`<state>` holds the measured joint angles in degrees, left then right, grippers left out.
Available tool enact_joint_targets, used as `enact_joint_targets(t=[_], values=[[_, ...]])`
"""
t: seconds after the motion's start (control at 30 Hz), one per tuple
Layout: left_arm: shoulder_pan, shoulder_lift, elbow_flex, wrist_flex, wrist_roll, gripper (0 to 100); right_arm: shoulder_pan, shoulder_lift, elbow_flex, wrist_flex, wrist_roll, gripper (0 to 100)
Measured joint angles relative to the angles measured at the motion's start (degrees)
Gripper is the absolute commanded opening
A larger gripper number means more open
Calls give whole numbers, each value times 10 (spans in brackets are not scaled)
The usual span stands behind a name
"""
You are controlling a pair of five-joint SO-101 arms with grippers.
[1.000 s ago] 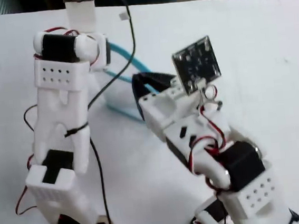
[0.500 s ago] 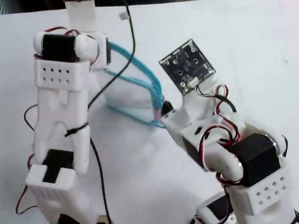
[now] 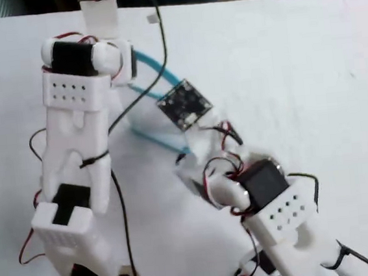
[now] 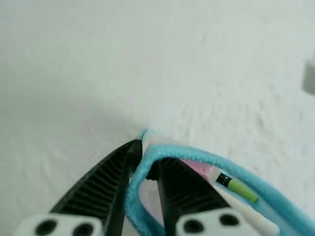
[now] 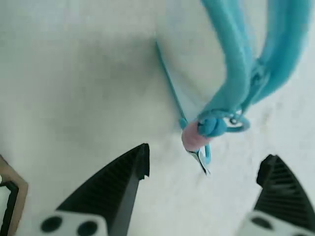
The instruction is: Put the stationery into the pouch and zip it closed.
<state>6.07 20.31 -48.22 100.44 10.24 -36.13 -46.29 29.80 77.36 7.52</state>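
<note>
While the clear, blue-edged pouch (image 3: 149, 118) lies on the white bench (image 3: 307, 67) between the arms, I see my left end effector (image 4: 146, 160) pinching its blue rim, just beside a stationery piece (image 4: 232, 185) with a green band. My right end effector (image 5: 204, 160) hangs spread wide near the zipper pull (image 5: 237, 123) and a pink tip (image 5: 191, 137).

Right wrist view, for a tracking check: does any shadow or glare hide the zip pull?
Right wrist view: no glare, no hard shadow; the zip pull on the pouch stands clear against the pale table. High view: faint shadows on the table, no glare.
</note>
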Motion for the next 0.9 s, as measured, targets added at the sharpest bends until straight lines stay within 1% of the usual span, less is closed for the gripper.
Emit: enact_joint_targets(t=[0.3,0.47,0.57,0.67,0.73,0.8,0.9], values=[[0,0,0,0,1,22,-4,0,67,-117,-15,341],[0,0,0,0,1,22,34,0,78,-136,-16,329],[0,0,0,0,1,22,53,0,78,-136,-16,230],[0,0,0,0,1,22,51,0,78,-136,-16,101],[0,0,0,0,1,22,54,0,78,-136,-16,45],[0,0,0,0,1,22,55,0,78,-136,-16,21],[0,0,0,0,-1,22,61,1,78,-136,-16,19]])
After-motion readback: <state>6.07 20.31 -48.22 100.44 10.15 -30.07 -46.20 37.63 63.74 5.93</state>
